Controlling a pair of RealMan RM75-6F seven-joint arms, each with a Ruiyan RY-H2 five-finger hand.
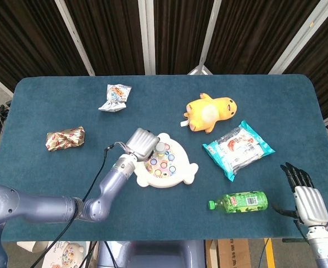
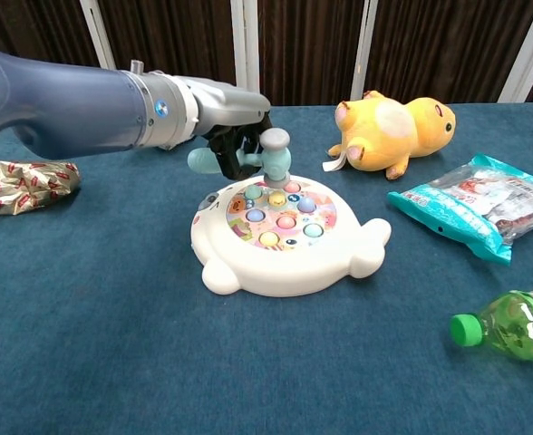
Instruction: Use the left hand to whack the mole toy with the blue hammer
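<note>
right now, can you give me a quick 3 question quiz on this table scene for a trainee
1. True or false: the left hand holds the blue hammer with its head just above the mole toy.
2. Which item lies nearest the right hand? A) foil snack bag B) green bottle C) yellow plush
3. Fill in: the yellow plush lies beyond the teal ____ packet, toward the table's far edge.

Key: 1 true. 2 B, the green bottle. 3 snack; the snack packet lies nearer than the plush.
</note>
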